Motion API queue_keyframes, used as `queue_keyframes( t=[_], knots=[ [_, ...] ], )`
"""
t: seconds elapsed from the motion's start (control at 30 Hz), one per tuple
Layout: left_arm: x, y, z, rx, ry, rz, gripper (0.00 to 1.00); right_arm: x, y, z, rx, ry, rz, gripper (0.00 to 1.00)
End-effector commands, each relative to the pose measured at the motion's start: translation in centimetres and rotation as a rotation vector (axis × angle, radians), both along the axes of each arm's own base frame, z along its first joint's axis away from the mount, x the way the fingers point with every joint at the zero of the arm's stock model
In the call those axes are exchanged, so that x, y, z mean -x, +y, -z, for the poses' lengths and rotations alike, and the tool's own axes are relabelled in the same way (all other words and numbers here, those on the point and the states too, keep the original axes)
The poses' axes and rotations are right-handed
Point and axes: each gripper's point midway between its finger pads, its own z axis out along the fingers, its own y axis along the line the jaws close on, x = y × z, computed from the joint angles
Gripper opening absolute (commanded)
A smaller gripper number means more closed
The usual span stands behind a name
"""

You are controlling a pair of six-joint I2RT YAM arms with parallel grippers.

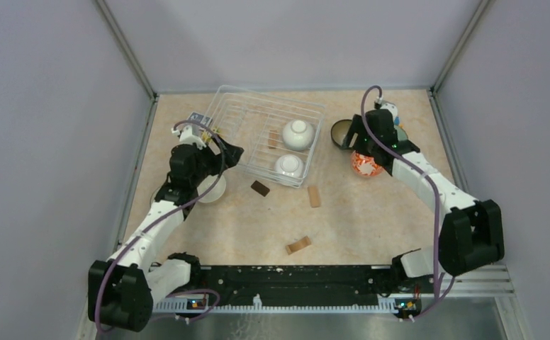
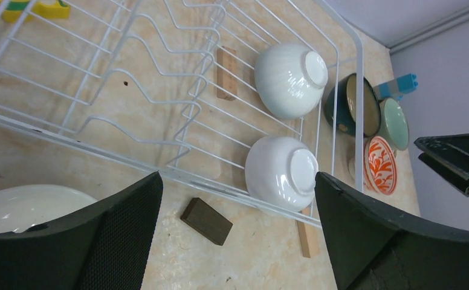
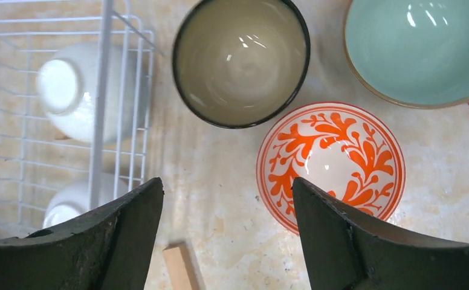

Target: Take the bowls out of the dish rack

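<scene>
1. Dish rack [image 1: 238, 131]: white wire basket in the upper middle of the top view, sitting askew on the tan table [image 1: 371, 219].
2. Two white bowls lie inside it at its right end, both upside down with the foot rings showing. The far white bowl [image 1: 298, 134] is toward the back. The near white bowl [image 1: 288, 166] is against the front rim.
3. A light wooden block [image 1: 273, 139] lies just left of the far white bowl. Cannot tell whether it is on the wires or under them.
4. Three bowls stand upright on the table in a tight cluster outside the rack, to its right: the dark-rimmed bowl [image 3: 241, 60], the pale green bowl [image 3: 419, 51] and the orange-patterned bowl [image 3: 330, 163].
5. Right gripper [image 3: 226, 181]: hangs over that cluster with its jaws spread wide and nothing gripped. In the wrist view one finger overlaps the lower edge of the orange-patterned bowl.
6. Left gripper [image 2: 237, 176]: at the lower-left corner of the rack, outside the wire, with its jaws fully spread and empty. The near white bowl shows between its fingers, beyond the rim.
7. A fourth white bowl [image 1: 212, 190] sits on the table beneath the left arm, left of centre in the top view.
8. Loose on the table below the rack are a dark block [image 1: 260, 188], a pale block [image 1: 315, 196] and a third block [image 1: 298, 245] lower down.
</scene>
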Motion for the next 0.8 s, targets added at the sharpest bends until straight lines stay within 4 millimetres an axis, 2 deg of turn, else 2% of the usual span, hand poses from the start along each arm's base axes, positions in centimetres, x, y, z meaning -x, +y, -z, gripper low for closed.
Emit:
queue_keyframes(
  t=[0.0, 0.07, 0.13, 0.23, 0.43, 0.53, 0.7, 0.77],
  knots=[
    [-0.5, -2.0, -1.4, 0.013, -0.053, 0.119, 0.99, 0.0, 2.5, -5.3, -0.105, -0.239, -0.154, 0.77],
    [-0.4, -2.9, -1.3, 0.025, -0.046, 0.175, 0.99, 1.0, 4.6, -7.0, -0.179, -0.334, -0.286, 0.77],
    [-0.4, -4.1, -1.6, 0.023, -0.051, 0.233, 0.99, 2.1, 5.9, -7.7, -0.231, -0.400, -0.375, 0.77],
    [-0.6, -5.7, -1.5, -0.030, -0.043, 0.281, 0.99, 3.1, 7.1, -8.8, -0.283, -0.460, -0.450, 0.77],
    [-1.0, -8.8, -1.8, -0.122, -0.047, 0.323, 0.99, 4.3, 9.1, -9.5, -0.344, -0.502, -0.589, 0.77],
    [-1.2, -10.1, -2.3, -0.143, -0.058, 0.346, 0.99, 5.1, 9.6, -10.0, -0.380, -0.545, -0.623, 0.78],
    [-1.8, -11.1, -2.6, -0.174, -0.076, 0.348, 0.99, 5.3, 9.3, -9.0, -0.389, -0.511, -0.594, 0.83],
    [-2.0, -11.6, -2.6, -0.184, -0.080, 0.357, 0.99, 5.7, 9.2, -9.4, -0.393, -0.525, -0.595, 0.83]
  ],
)
